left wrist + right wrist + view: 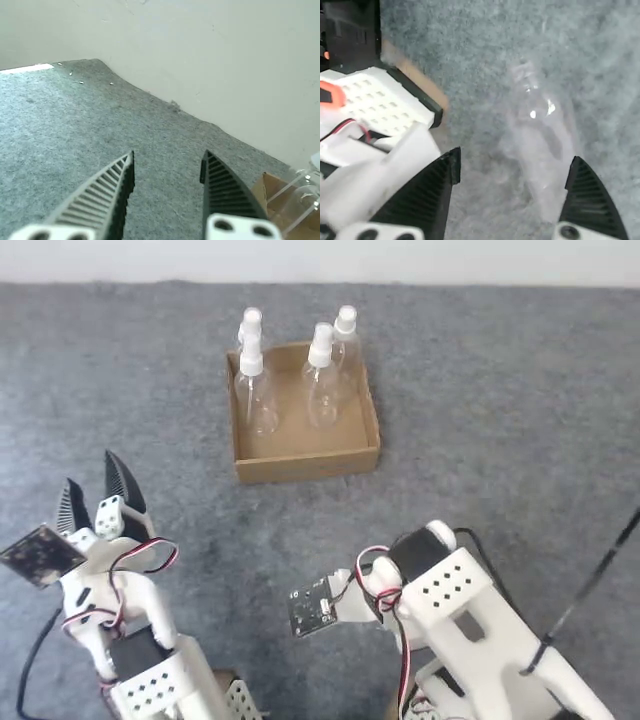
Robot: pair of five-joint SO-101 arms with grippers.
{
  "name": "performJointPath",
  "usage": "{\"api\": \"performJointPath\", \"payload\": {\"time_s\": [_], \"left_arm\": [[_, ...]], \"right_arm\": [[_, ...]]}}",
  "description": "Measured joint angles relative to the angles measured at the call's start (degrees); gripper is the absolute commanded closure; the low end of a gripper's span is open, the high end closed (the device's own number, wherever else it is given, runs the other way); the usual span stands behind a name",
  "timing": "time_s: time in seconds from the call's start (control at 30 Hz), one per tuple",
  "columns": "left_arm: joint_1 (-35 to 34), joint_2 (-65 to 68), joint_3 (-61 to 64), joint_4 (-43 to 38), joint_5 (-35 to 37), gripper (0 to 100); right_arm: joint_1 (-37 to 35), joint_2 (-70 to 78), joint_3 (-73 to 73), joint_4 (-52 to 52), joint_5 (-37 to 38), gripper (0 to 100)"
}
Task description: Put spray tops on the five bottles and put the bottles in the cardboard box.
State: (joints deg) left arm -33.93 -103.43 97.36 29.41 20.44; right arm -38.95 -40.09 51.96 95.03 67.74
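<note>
The cardboard box (303,462) stands at the far middle of the grey carpet and holds several clear bottles with white spray tops (321,340). In the left wrist view its corner (270,192) and some bottles (305,187) appear at the edge. A clear bottle without a top (545,145) lies on the carpet. My right gripper (515,162) hovers open over it, one finger on either side and both apart from it. My left gripper (100,485) (167,160) is open and holds nothing. It sits at the near left and points toward the far wall.
The right arm (450,600) bends down over the near right of the carpet and covers the lying bottle from above. The right arm's white base (375,100) is close beside that bottle. Open carpet (300,530) lies between the arms and the box.
</note>
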Motion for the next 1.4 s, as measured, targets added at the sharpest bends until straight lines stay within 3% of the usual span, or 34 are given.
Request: {"api": "performJointPath", "payload": {"time_s": [0.63, 0.87, 1.13, 1.4], "left_arm": [[0.0, 0.0, 0.0, 0.0, 0.0, 80], [0.0, 0.0, 0.0, 0.0, 0.0, 80], [0.0, 0.0, 0.0, 0.0, 0.0, 80], [0.0, 0.0, 0.0, 0.0, 0.0, 80]], "right_arm": [[-0.1, 0.0, 13.7, -22.5, 0.2, 70.7], [-0.2, 0.0, 14.4, -24.2, 0.2, 70.8], [-0.2, 0.0, 14.4, -24.2, 0.4, 85.8], [0.1, -1.1, 16.4, -28.6, 0.4, 92.0]]}}
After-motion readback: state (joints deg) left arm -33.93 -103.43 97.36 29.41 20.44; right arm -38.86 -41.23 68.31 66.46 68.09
